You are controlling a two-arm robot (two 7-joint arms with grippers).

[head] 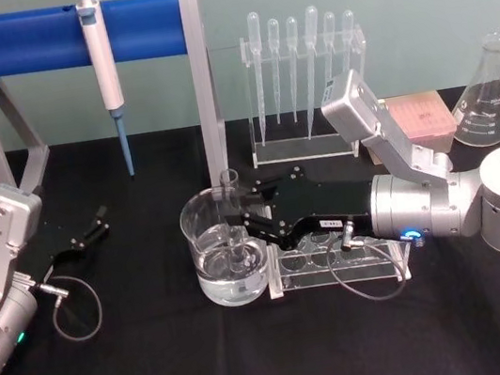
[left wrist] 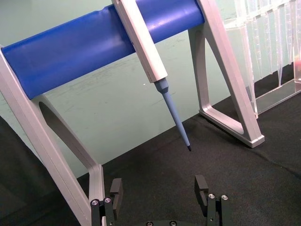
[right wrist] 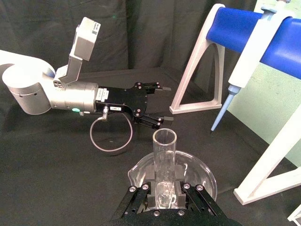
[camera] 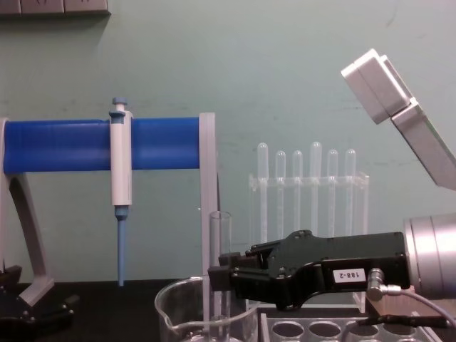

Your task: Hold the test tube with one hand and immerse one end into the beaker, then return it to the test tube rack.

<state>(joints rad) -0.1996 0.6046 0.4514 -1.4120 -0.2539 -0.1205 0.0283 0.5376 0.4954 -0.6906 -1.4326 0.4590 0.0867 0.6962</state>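
The test tube stands upright with its open rim up, and my right gripper is shut on its middle. Its round lower end reaches down inside the beaker, into the clear water there. The right wrist view looks down the test tube, clamped between the fingers above the beaker. From the chest, the test tube rises out of the beaker in my right gripper. My left gripper rests open at the far left, its fingers holding nothing.
A blue-barred stand holds a hanging pipettor behind the beaker. A clear rack of plastic pipettes stands at the back, a clear tube rack lies under my right arm, and a conical flask sits far right.
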